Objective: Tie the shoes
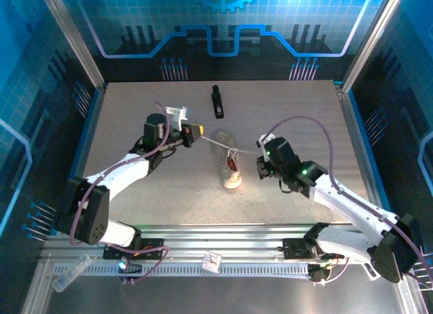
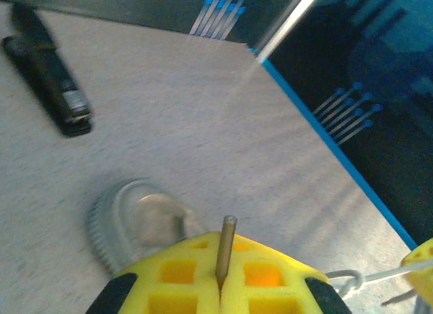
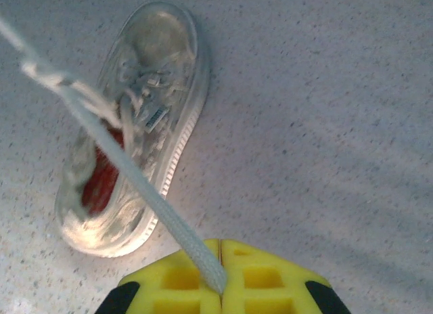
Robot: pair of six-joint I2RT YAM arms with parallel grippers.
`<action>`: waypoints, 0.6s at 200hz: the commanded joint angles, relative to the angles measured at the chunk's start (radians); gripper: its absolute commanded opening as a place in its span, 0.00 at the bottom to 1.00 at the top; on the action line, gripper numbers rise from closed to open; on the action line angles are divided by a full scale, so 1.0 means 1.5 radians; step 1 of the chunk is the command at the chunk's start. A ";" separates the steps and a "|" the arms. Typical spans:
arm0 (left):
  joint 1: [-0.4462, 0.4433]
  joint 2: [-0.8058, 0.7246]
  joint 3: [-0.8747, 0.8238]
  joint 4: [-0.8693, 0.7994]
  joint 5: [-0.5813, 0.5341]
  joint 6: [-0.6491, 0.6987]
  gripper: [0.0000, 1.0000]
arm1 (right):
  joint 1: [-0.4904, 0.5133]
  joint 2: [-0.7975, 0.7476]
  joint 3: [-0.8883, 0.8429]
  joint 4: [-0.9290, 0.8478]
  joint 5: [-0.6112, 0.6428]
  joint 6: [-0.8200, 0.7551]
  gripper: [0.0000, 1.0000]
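Seemingly cinching the first knot on the sneaker (image 1: 231,166) (near the table's centre, toe toward the far edge). Left gripper (image 2: 220,287) and right gripper (image 3: 221,290) each pinched onto laces (image 3: 155,206). Next, likely: pull outward evenly, then form loops.

Lab cell: aluminium frame (image 1: 74,40), blue panels (image 1: 284,23)

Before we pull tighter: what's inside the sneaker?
Red lining shows in the heel opening of the sneaker; nothing else is visible there. Toward the toe, the inside is covered by the tongue and laces.
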 commanded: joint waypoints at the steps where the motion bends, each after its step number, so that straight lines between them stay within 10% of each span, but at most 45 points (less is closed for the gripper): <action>1: 0.041 -0.044 0.010 -0.129 -0.044 0.004 0.00 | -0.067 0.059 0.068 -0.038 -0.081 -0.063 0.00; 120: 0.231 -0.287 -0.267 -0.236 -0.040 -0.102 0.00 | -0.313 0.351 0.139 -0.029 -0.214 -0.095 0.00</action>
